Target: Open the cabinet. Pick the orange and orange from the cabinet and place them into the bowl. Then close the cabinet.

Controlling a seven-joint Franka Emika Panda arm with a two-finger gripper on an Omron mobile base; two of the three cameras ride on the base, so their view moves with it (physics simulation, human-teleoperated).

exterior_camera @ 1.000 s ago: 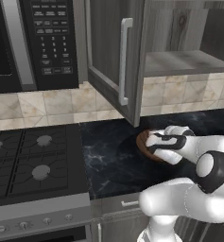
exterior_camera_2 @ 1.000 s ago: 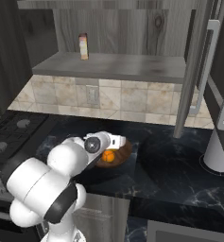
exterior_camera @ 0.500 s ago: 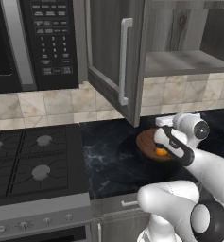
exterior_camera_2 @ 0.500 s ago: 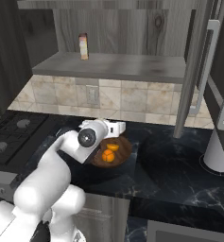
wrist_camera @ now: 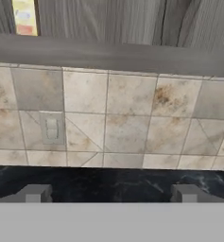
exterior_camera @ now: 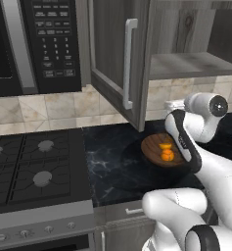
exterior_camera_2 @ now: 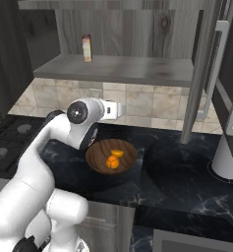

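Since the earlier frames the arm has swung up and away from the bowl: it lay low over the fruit before, and now its hand sits higher, level with the tiled wall, so the wooden bowl [exterior_camera_2: 111, 156] shows uncovered. Both oranges lie inside it. In the right base view one orange [exterior_camera_2: 112, 162] sits at the bowl's middle and the second orange [exterior_camera_2: 117, 153] just above it, the two close together. In the left base view the bowl [exterior_camera: 154, 145] sits at centre right on the black marble bench [exterior_camera: 112, 166], just beside the arm's white forearm.

The cabinet [exterior_camera_2: 118, 64] stands open. Its left door [exterior_camera: 118, 59] swings out toward the camera in the upper middle of the left base view, silver bar handle facing left; the right door [exterior_camera_2: 221, 83] stands open at the right edge of the right base view. On the cabinet shelf at upper left of that view stands a small box [exterior_camera_2: 87, 48].

In the hand view the gripper [wrist_camera: 111, 194] faces the tiled backsplash [wrist_camera: 132, 118], with a wall switch plate [wrist_camera: 52, 130] at middle left. Its two grey tips stand far apart at the bottom, so the jaws are wide open and hold nothing.

A black microwave [exterior_camera: 34, 44] fills the upper left of the left base view, above the gas stove [exterior_camera: 34, 171].
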